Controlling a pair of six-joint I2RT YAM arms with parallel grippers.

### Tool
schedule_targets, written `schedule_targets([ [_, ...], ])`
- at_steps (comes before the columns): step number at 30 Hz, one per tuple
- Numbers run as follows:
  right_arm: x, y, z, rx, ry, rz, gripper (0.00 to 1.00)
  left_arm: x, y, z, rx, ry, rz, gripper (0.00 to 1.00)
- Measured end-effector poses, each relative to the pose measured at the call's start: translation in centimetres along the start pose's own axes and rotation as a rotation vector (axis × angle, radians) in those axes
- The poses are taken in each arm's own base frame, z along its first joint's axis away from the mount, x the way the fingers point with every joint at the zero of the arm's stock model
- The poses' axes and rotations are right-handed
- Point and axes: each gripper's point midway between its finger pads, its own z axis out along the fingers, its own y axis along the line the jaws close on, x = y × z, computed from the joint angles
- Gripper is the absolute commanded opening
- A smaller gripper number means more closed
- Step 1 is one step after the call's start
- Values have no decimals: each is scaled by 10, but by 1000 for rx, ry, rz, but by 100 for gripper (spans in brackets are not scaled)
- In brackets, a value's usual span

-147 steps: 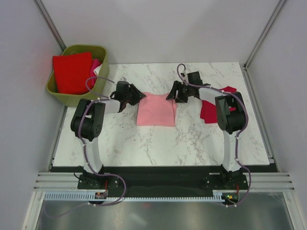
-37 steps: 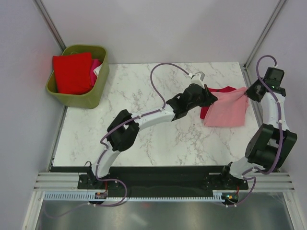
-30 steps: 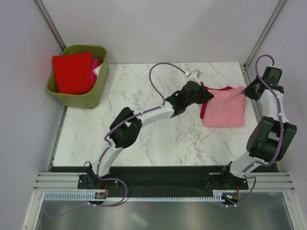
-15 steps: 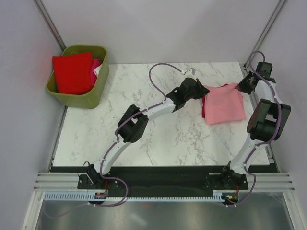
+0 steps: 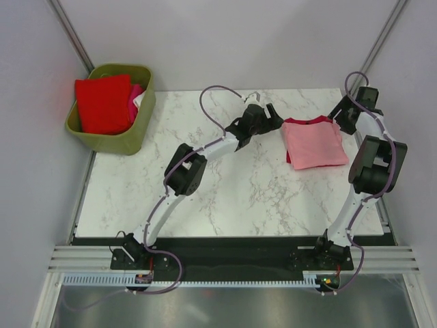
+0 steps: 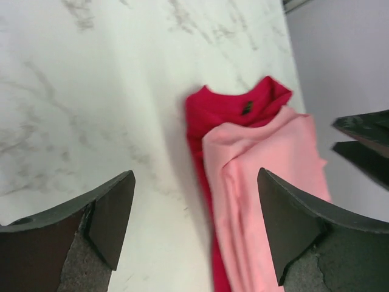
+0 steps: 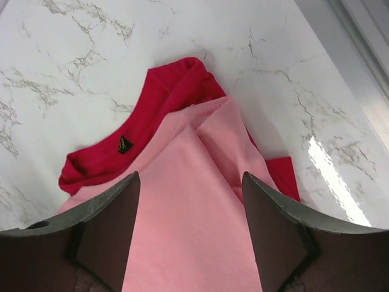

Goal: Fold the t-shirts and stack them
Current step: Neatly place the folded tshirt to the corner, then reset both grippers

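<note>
Clearly, the folded light pink t-shirt [image 5: 315, 145] is laid on the dark crimson t-shirt [image 5: 311, 121] at the marble table's [image 5: 205, 184] 2 o'clock. The left gripper [image 5: 272, 113], at its 10 o'clock, and the right gripper [image 5: 339, 116], at its 1 o'clock, are spread wide and empty.

No word, brand or number can be read anywhere; the one label in sight is a small dark neck tag [image 7: 124, 144] sewn inside the collar of the crimson t-shirt [image 7: 167, 97], left of centre in the right wrist view; it carries a faint golden mark, too small and blurred to make out; the same tag shows as a dark speck at upper centre-right of the left wrist view, equally unreadable; it sits just above the edge of the light pink t-shirt [image 7: 188, 219], which bears no print on its visible face; in the top view the tag is too small to tell.
</note>
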Motion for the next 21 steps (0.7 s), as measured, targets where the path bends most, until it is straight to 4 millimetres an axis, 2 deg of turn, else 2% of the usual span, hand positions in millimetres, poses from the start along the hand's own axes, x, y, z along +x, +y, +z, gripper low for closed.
schedule_targets([
  [3,1,5,-20,25,-32,-63,73,-7,14,-20,-80,-1,82,89],
  [6,-2,26,-49,-5,-79,-127,64,-27,3,-51,-109,-20,173,91],
  [7,-3,38,-59,-26,-98,-150,62,-37,-5,-63,-106,-37,202,93],
  [8,-3,50,-69,-54,-113,-173,53,-47,-12,-76,-110,-53,229,97],
  [10,3,77,-83,-122,-132,-219,46,-69,-27,-102,-107,-101,268,100],
  [14,33,117,-87,-219,-99,-294,39,-98,-35,-149,-120,-159,296,99],
  [17,65,138,-80,-281,-24,-344,36,-111,-11,-173,-161,-172,285,98],
  [21,98,155,-72,-329,53,-389,38,-110,52,-205,-285,-144,273,98],
])
